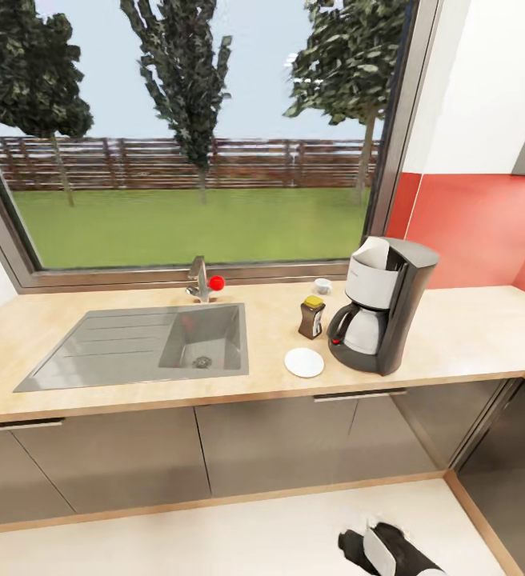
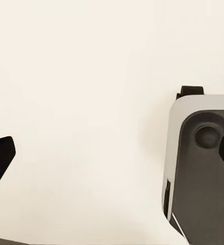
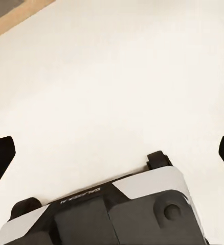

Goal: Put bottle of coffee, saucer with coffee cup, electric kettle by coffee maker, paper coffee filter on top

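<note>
The coffee maker, grey and black with a glass jug, stands on the wooden countertop right of the sink. Just left of it is the brown bottle of coffee with a yellow lid. The white saucer lies empty in front of that bottle. A small white coffee cup sits behind, near the window sill. The kettle is out of view. My left gripper and right gripper hang open over pale floor, holding nothing. Part of my right arm shows low in the head view.
A steel sink with a faucet and a red knob lies left on the counter. Grey cabinet fronts run below, turning a corner at right. My own base shows beneath the grippers.
</note>
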